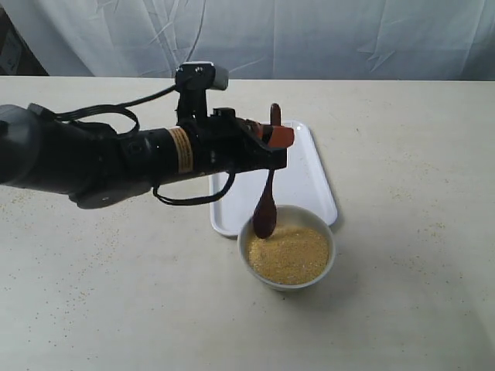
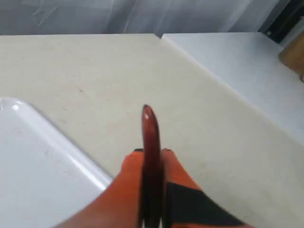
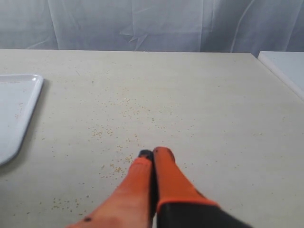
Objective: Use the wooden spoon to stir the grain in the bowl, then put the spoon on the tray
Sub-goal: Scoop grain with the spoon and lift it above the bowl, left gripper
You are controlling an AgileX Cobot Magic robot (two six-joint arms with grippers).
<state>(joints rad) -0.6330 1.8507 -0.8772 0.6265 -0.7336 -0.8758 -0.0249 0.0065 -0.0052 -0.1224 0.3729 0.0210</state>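
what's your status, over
Left gripper shut on wooden spoon, scoop down at bowl rim by the grain. Right gripper shut, holding nothing. Tray next to bowl, nothing between.

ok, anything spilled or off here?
Yes: loose grain is scattered over the table, seen around the right gripper in its wrist view and faintly left of the bowl in the exterior view. Nothing else: bowl upright, spoon hanging scoop-down in the left gripper by its rim.

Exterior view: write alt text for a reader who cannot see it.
The left gripper holds a wooden spoon upright, scoop down at the left rim of a bowl of yellow grain. A white tray lies just behind the bowl on a pale table.
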